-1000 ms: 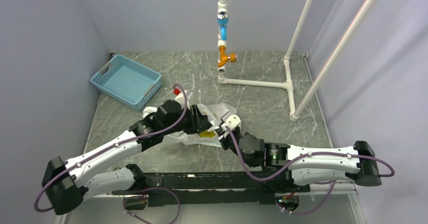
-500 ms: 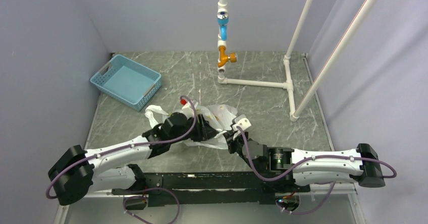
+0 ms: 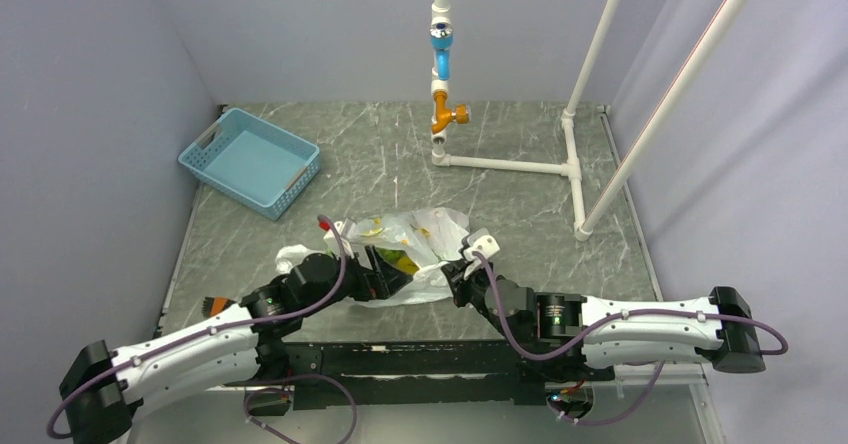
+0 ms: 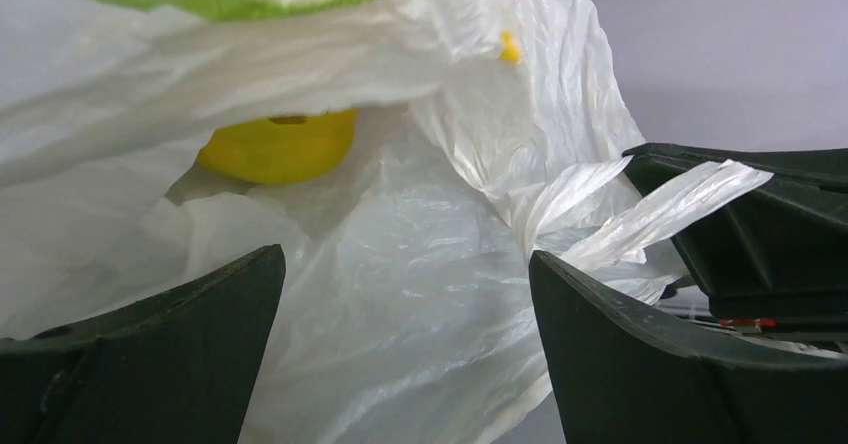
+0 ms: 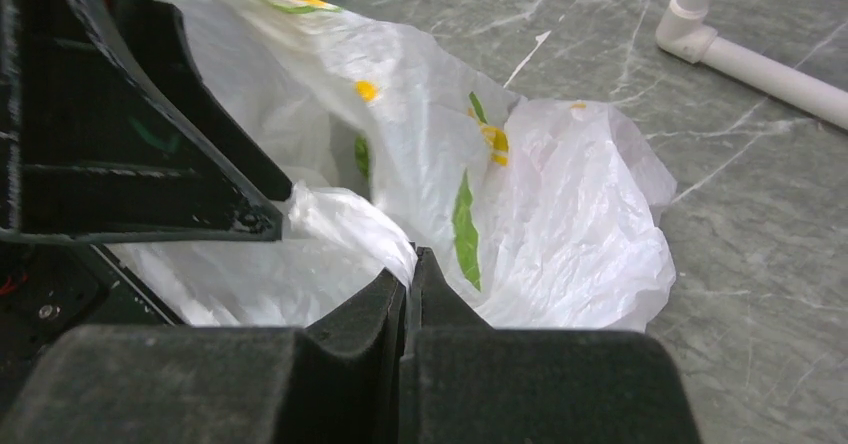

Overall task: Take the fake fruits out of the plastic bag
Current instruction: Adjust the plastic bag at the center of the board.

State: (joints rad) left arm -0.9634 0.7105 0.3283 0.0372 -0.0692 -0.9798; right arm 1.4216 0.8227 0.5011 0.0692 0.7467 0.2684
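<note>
At plastic bag (image 3: 428,232) mouth, left end effector (image 4: 402,264) released, yellow fruit (image 4: 278,149) inside; right end effector (image 5: 408,276) clenched on bag film.

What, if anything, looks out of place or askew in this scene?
Nothing spilled or damaged. The plastic bag lies crumpled, its edge pinched by the right gripper, a yellow fruit inside. The blue basket sits askew on the table.

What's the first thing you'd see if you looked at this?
A crinkly white plastic bag sits in the middle of the table. The right gripper pinches its edge, while the left gripper gapes open at its mouth, where a yellow fruit shows inside. A blue basket waits at the far left.
</note>
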